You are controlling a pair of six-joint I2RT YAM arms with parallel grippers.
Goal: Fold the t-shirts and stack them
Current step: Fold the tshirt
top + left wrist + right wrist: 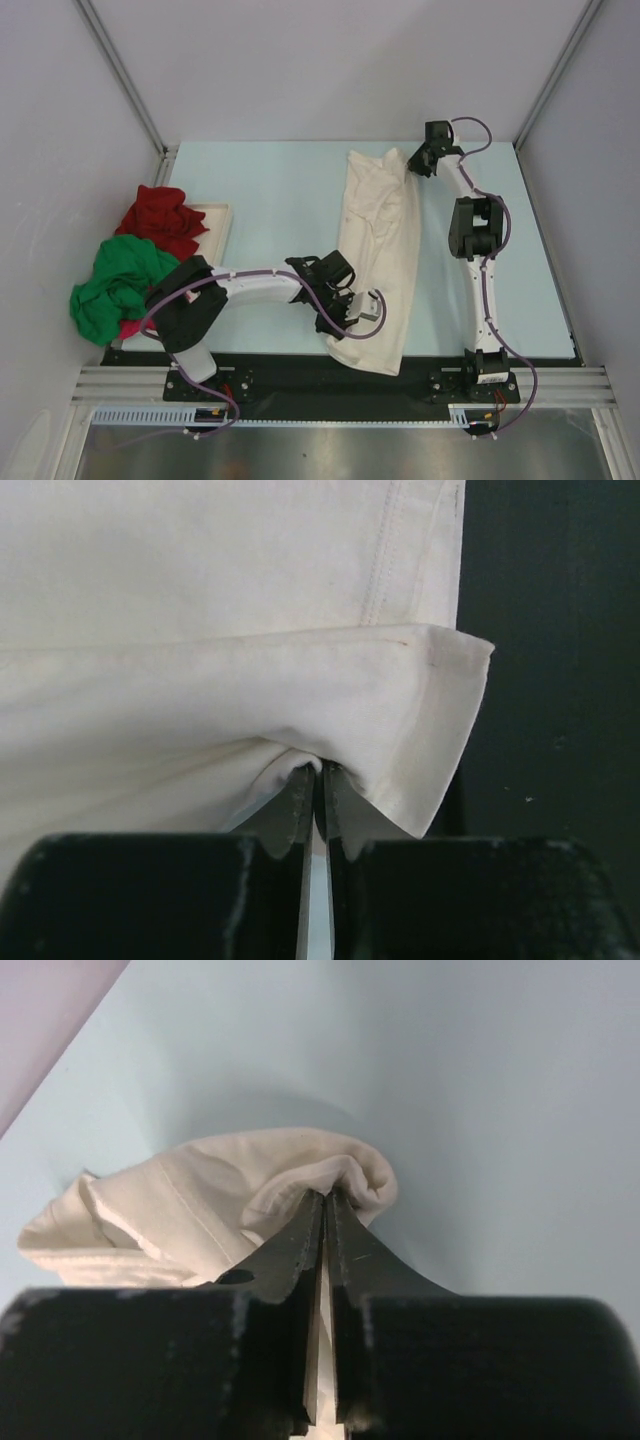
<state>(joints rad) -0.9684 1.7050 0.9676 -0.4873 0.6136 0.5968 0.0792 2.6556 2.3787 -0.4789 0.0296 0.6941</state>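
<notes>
Wrist views: left fingers, right fingers each clamped on cream t-shirt; top external adds red t-shirt, green t-shirt.

Cream-white t-shirt — plain (pale-blue table)

No readable text, label, brand, number or sign in any view.
</notes>
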